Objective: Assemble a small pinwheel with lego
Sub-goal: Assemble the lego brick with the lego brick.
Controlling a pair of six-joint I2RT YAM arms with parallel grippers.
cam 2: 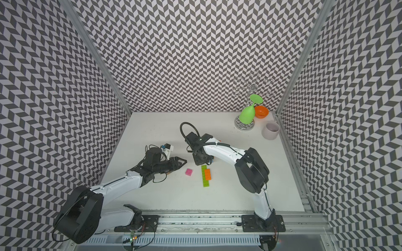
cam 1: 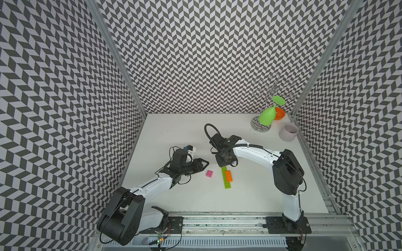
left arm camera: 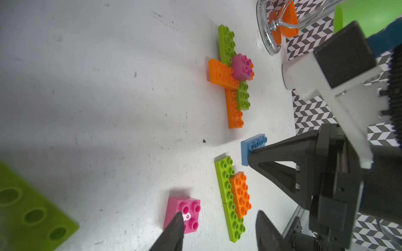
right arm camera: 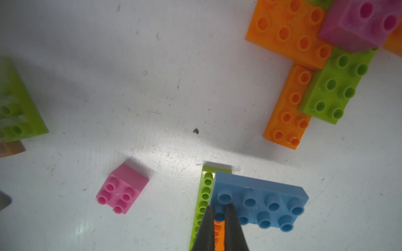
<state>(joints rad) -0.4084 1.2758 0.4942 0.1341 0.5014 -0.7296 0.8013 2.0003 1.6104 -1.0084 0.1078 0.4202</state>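
White bench (cam 1: 174, 134) inside chevron-patterned walls (cam 1: 195, 54) | right gripper (right arm camera: 219, 214) clenched on blue brick (right arm camera: 261, 195) over one end of green strip (cam 1: 226, 181) | orange brick (cam 1: 228, 175) stacked on that strip | left gripper (left arm camera: 219, 213) released, empty, near loose pink brick (cam 1: 209, 173)

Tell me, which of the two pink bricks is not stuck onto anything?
The lone pink brick, flat on the table with nothing attached. The other pink brick sits on top of the orange and green cross.
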